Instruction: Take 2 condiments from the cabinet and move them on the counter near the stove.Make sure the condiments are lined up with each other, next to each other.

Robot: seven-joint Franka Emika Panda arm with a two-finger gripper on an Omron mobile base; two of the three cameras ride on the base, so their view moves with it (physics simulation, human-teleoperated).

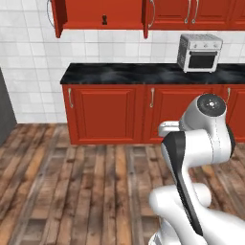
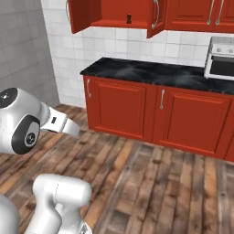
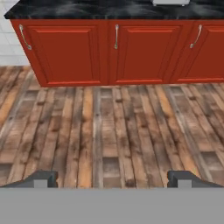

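The room is a kitchen with a wooden floor, and the robot stands well back from the furniture, so almost all of the task is, in my judgement, still to do. The counter runs across the left base view from about 9 o'clock to 3 o'clock, on top of the red base cabinets, and no condiment stands on its black surface; only a toaster oven sits there, toward 2 o'clock. The cabinet hangs at 12 o'clock in that view with its doors already open, so the opening step seems finished. On its inner shelf I can see one small dark shaker; in the right base view it stands at about 12 o'clock. It is too small to tell more, and I cannot make out the slim red bottle against the red interior. The stove is not something I can locate here. The gripper points down toward the floor, at 6 o'clock in the hand view, with its jaws wide apart and nothing between them. Both condiments remain to be fetched, carried and lined up together.
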